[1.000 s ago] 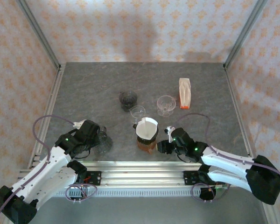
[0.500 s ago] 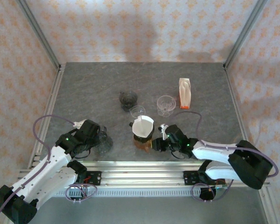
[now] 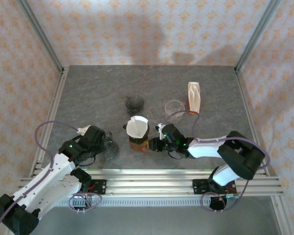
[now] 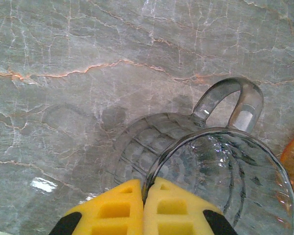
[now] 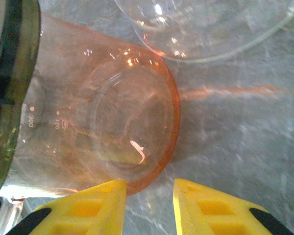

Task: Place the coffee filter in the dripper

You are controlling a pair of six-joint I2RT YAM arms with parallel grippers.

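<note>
The right gripper (image 5: 149, 188) has its fingers apart over bare table. The orange carafe (image 5: 132, 112) lies just ahead of it, toward the finger on the left of the wrist view, with its base rim right at that fingertip. In the top view the white coffee filter (image 3: 137, 126) sits in the dripper (image 3: 136, 140) on top of that carafe, just beyond the fingers. The left gripper (image 4: 146, 185) has its fingers pressed together on the near rim of a clear glass mug (image 4: 220, 166), whose handle points away from it.
</note>
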